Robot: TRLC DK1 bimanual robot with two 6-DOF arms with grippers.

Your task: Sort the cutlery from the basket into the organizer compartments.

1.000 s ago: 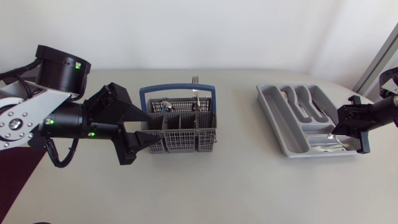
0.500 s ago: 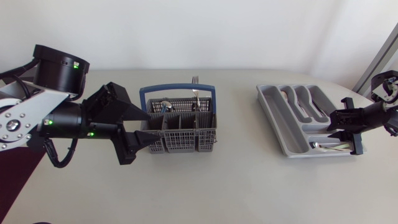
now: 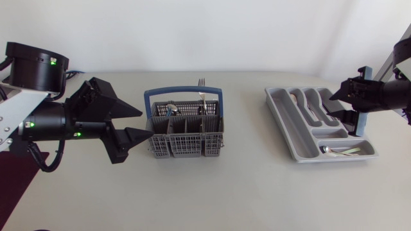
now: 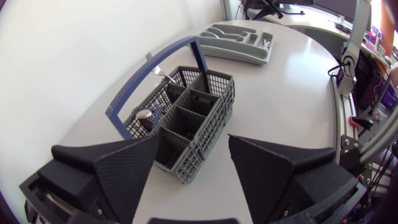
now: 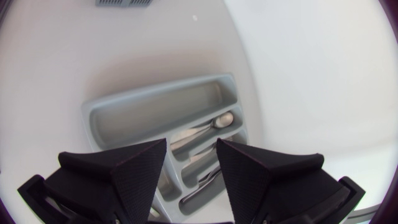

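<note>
Table (image 3: 225, 192) carrying the basket (image 3: 185, 128), organizer (image 3: 292, 125) well to its right. Left tool (image 3: 145, 123), spread and empty, just left of the basket; right tool (image 3: 332, 106), likewise spread, far right of it, over the organizer. Likely between picks; next, pinch the basket's upright fork (image 3: 201, 90).

One grey basket (image 3: 185, 144) with a blue handle stands at the middle of the frame and one grey organizer (image 3: 286, 122) at the right, a single one of each. Two arms show, each with one gripper: the left gripper (image 3: 145, 122) at the left, the right gripper (image 3: 332, 104) at the upper right. From the basket rise one fork (image 3: 201, 83) and one spoon (image 3: 171, 108) — two in all — while at least three utensils (image 3: 339, 151) lie in the organizer, their full count unclear.
</note>
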